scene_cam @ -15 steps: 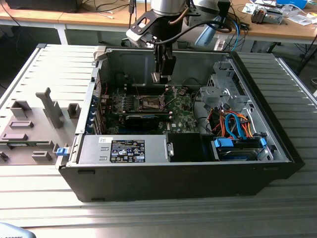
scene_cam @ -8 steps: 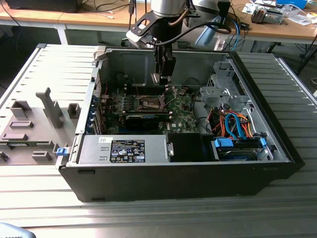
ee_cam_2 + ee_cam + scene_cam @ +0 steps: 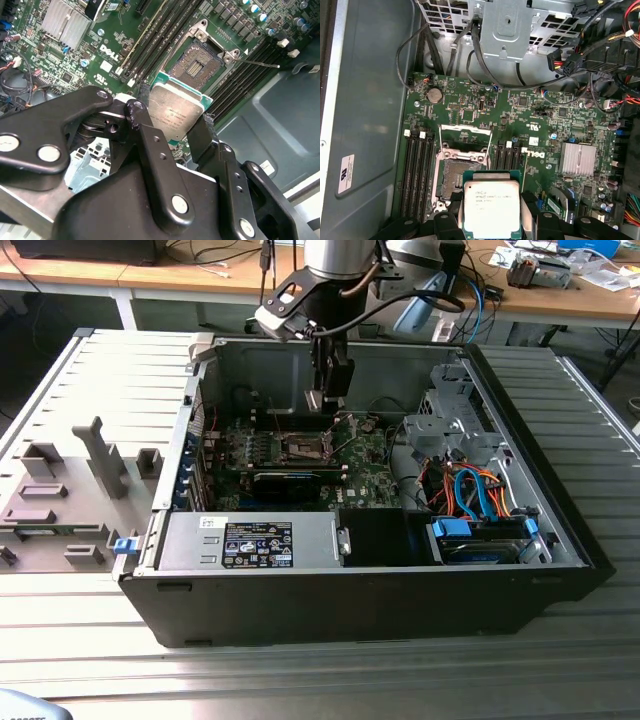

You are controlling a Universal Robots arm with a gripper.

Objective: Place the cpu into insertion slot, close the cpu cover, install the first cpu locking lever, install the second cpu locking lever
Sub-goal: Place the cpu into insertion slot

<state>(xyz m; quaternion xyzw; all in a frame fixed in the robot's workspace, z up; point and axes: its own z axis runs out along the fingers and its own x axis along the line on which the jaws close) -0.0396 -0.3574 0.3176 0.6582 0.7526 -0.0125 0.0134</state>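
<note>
My gripper [image 3: 318, 400] is shut on the cpu [image 3: 314, 400], a flat square chip with a silvery top, and hangs inside the open computer case above the motherboard. In both wrist views the cpu [image 3: 176, 111] [image 3: 491, 207] sits clamped by its edges between the black fingers [image 3: 145, 120] [image 3: 546, 225]. The insertion slot [image 3: 196, 62] [image 3: 457, 177] [image 3: 303, 448] lies bare below and a little aside of the chip. Its cover frame [image 3: 465, 136] stands open. A thin locking lever [image 3: 260, 62] sticks out beside the slot.
Memory slots [image 3: 417, 175] flank the socket, and a finned heatsink [image 3: 578, 159] lies on the board. A drive cage [image 3: 455, 420] and orange and blue cables [image 3: 475, 495] fill the case at the exterior view's right. Grey fixtures [image 3: 60, 500] stand on the table outside.
</note>
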